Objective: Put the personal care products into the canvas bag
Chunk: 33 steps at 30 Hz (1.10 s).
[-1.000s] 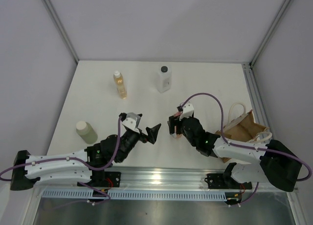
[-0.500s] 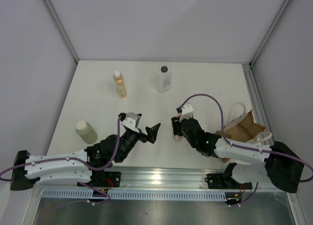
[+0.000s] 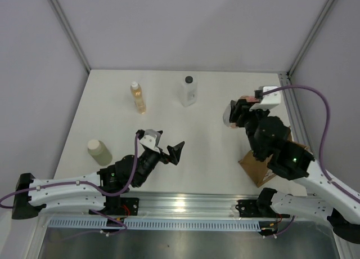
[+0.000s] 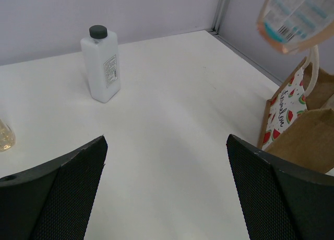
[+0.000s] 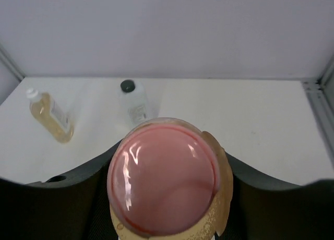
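My right gripper (image 3: 239, 108) is shut on the orange bottle with the pink cap (image 5: 164, 177), held in the air just behind the canvas bag (image 3: 254, 164). My arm hides most of the bag from above. The left wrist view shows the bag (image 4: 300, 128) standing open, with the held orange bottle (image 4: 296, 15) above it. On the table stand the amber bottle (image 3: 138, 97), the clear black-capped bottle (image 3: 188, 91) and the pale-green cylinder (image 3: 99, 152). My left gripper (image 3: 169, 152) is open and holds nothing, well above the table's near middle.
A metal rail (image 3: 289, 101) runs along the table's right edge beside the bag. White walls (image 3: 185, 28) close off the back and both sides. The clear bottle (image 4: 102, 62) stands ahead of my left gripper (image 4: 166, 140).
My right gripper closed on the orange bottle at the table's middle, then lifted it up and to the right, over toward the bag. The left arm has not moved.
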Motion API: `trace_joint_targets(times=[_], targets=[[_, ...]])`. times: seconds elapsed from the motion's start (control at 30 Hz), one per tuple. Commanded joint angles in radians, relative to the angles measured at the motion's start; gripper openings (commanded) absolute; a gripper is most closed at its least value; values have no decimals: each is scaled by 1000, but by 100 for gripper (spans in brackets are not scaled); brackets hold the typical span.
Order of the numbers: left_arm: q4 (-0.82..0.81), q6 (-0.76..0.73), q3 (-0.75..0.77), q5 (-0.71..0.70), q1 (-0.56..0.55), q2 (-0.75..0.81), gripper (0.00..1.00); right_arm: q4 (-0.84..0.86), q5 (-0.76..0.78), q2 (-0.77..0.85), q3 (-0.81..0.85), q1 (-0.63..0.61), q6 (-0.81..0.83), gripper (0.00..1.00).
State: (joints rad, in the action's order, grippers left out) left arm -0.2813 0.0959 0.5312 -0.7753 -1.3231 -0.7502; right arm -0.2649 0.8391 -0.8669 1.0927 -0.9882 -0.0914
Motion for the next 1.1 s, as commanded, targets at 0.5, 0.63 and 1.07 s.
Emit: trace_joint_targets(times=[0.5, 0.63, 1.07], targets=[[-25, 1, 21, 16, 4, 12, 99, -80, 327, 145, 110, 332, 148, 0], [-27, 2, 19, 16, 4, 12, 99, -105, 284, 155, 33, 439, 49, 0], [-12, 24, 21, 38, 4, 23, 99, -45, 52, 118, -208, 830, -197, 0]])
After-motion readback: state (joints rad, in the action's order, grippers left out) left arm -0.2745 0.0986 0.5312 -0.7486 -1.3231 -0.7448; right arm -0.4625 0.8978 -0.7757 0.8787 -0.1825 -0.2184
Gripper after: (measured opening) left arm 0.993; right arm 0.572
